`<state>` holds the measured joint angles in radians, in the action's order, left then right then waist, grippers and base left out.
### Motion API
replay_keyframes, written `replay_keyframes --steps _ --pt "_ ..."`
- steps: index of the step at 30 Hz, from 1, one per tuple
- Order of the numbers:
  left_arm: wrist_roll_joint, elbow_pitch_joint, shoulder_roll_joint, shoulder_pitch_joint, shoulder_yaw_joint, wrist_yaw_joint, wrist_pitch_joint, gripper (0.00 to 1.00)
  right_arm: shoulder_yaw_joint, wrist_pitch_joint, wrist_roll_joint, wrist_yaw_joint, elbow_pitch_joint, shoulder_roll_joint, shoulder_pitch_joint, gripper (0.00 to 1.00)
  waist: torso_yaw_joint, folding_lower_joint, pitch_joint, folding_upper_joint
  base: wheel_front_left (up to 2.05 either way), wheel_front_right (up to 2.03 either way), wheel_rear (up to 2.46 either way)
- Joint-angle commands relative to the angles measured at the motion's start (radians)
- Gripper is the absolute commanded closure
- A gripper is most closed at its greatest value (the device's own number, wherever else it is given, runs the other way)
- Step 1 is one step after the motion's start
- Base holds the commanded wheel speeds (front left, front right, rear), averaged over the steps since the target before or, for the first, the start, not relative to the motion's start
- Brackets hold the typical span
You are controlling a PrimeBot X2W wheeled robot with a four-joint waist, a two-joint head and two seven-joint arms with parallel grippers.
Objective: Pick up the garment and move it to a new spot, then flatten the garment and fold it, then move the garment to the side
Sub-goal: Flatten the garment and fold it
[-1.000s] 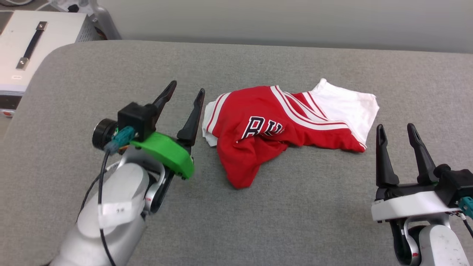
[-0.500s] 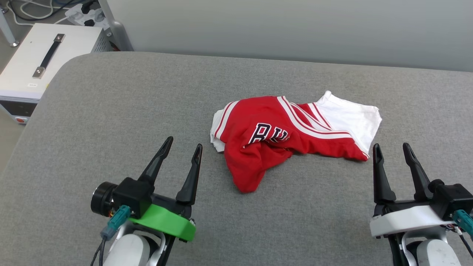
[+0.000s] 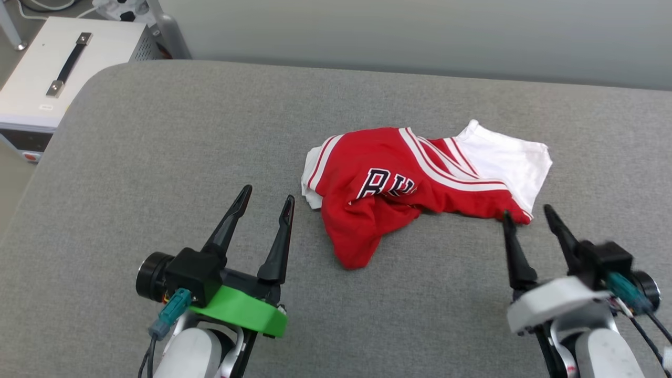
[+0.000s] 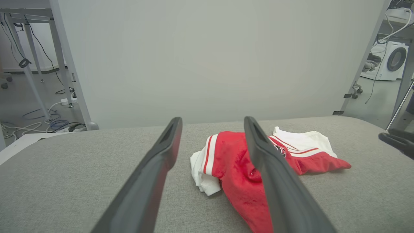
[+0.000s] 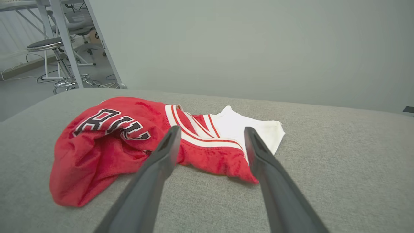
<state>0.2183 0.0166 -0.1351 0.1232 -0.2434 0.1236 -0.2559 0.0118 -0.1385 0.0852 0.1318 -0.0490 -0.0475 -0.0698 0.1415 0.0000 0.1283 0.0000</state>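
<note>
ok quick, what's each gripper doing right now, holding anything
Left gripper: open, holding nothing, near the left side of the garment.
Right gripper: open, holding nothing, fingers pointed at the garment's right corner.

1. The left gripper (image 3: 267,195) sits at the lower left of the head view, its 2 dark fingers (image 3: 278,241) spread wide, pointing up and slightly right, holding nothing.
2. The right gripper (image 3: 527,212) sits at the lower right, jaws equally wide and empty, fingers leaning up-left, its outline blurred.
</note>
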Motion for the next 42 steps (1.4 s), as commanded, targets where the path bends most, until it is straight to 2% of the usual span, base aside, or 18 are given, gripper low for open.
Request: replay_keyframes --steps 1,4,10,14,20,27,28,29,30,36,42 --pt "0.000 -0.006 0.001 0.014 0.000 0.007 -0.006 0.00 0.013 0.056 -0.020 -0.001 0.000 -0.003 -0.039 0.00 0.015 0.0000 0.022 0.0000 0.00 0.00 0.00" --pt "0.007 -0.009 -0.001 0.029 -0.004 0.007 -0.006 0.00 0.030 0.233 -0.026 -0.001 -0.009 -0.016 -0.102 0.00 0.033 0.0000 0.047 0.0000 0.00 0.00 0.00" --pt "0.016 -0.006 0.004 0.055 -0.013 0.007 -0.006 0.00 0.048 0.585 0.033 -0.001 -0.070 -0.097 -0.229 0.00 0.078 0.0000 0.085 0.0000 0.00 0.00 0.00" --pt "0.020 -0.004 0.012 0.066 -0.017 0.007 -0.006 0.00 0.046 0.748 0.067 -0.001 -0.117 -0.134 -0.294 0.00 0.112 0.0000 0.108 0.0000 0.00 0.00 0.00" --pt "0.027 -0.002 0.022 0.082 -0.021 0.007 -0.006 0.00 0.029 0.873 0.039 -0.001 -0.182 -0.174 -0.358 0.00 0.159 0.0000 0.148 0.0000 0.00 0.00 0.00" --pt "0.030 0.004 0.030 0.095 -0.021 0.007 -0.006 0.00 0.035 0.903 0.017 -0.001 -0.244 -0.172 -0.372 0.00 0.185 0.0000 0.173 0.0000 0.00 0.00 0.00" --pt "0.029 0.006 0.030 0.093 -0.020 0.007 -0.006 0.00 0.041 0.903 0.018 -0.001 -0.252 -0.170 -0.367 0.51 0.185 0.0000 0.169 0.0000 0.00 0.00 0.00" --pt "0.029 0.009 0.029 0.090 -0.018 0.007 -0.006 0.00 0.047 0.902 0.022 -0.001 -0.259 -0.168 -0.361 0.72 0.181 0.0000 0.163 0.0000 0.00 0.00 0.00" --pt "0.028 0.012 0.028 0.088 -0.016 0.007 -0.006 0.00 0.052 0.900 0.026 -0.001 -0.261 -0.168 -0.356 1.00 0.178 0.0000 0.158 0.0000 0.00 0.00 0.00" --pt "0.025 0.028 0.018 0.074 -0.019 0.007 -0.006 0.00 0.081 0.870 0.065 -0.001 -0.238 -0.192 -0.299 1.00 0.136 0.0000 0.097 0.0000 0.00 0.00 0.00" --pt "0.024 0.038 0.011 0.048 -0.022 0.007 -0.006 0.00 0.079 0.860 0.107 -0.001 -0.149 -0.237 -0.193 1.00 0.088 0.0000 0.035 0.0000 0.00 0.00 0.00"
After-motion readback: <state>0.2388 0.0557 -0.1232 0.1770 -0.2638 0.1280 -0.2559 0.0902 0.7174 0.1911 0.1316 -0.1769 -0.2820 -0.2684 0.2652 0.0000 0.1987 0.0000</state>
